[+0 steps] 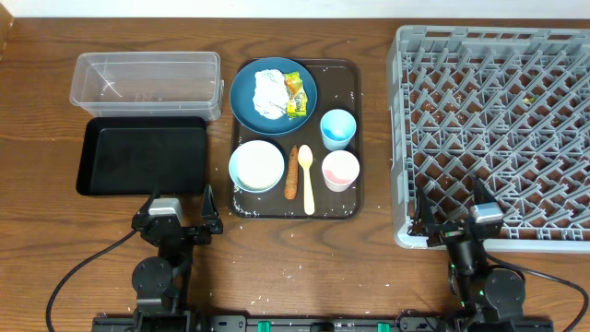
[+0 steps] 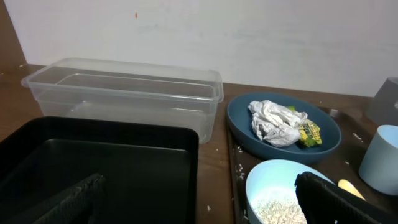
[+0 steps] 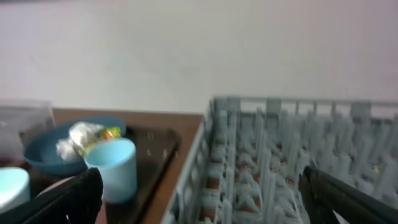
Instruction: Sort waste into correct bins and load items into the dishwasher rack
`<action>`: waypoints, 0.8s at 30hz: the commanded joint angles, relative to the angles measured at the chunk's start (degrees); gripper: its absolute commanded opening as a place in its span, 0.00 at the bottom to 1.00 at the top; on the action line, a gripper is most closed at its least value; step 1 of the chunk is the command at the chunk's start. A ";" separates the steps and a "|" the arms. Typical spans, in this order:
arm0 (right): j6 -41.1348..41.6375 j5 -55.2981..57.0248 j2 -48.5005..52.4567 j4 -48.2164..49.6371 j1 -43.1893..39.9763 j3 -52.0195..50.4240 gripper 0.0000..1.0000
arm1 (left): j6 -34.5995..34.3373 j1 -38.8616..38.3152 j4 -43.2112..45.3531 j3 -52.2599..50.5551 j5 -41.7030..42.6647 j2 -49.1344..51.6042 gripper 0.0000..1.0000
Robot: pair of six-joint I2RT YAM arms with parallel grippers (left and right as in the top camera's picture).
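Note:
A dark blue plate [image 1: 249,97] on the brown serving tray [image 1: 355,138] holds a crumpled white napkin [image 1: 270,92] and a yellow-green wrapper [image 1: 295,96]. Below it stand a light-blue bowl [image 1: 256,166] with rice grains [image 2: 277,211], a brown stick [image 1: 291,172], a pale yellow spoon [image 1: 306,177], a light-blue cup [image 1: 338,128] and a pink cup [image 1: 339,170]. The clear tub [image 1: 147,83] and black tray [image 1: 143,155] lie left. The grey rack [image 1: 493,129] is right. My left gripper [image 1: 180,210] and right gripper [image 1: 452,214] are open and empty near the front edge.
Loose rice grains [image 1: 277,242] are scattered on the wooden table in front of the serving tray. The rack's near wall [image 3: 214,162] stands just behind the fingers of my right gripper. The black tray's near rim [image 2: 99,130] lies just ahead of my left gripper.

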 commanded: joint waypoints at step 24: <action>-1.03 -13.42 46.07 -22.62 -0.26 50.66 0.99 | -1.33 -6.69 -29.14 65.29 3.96 59.14 0.98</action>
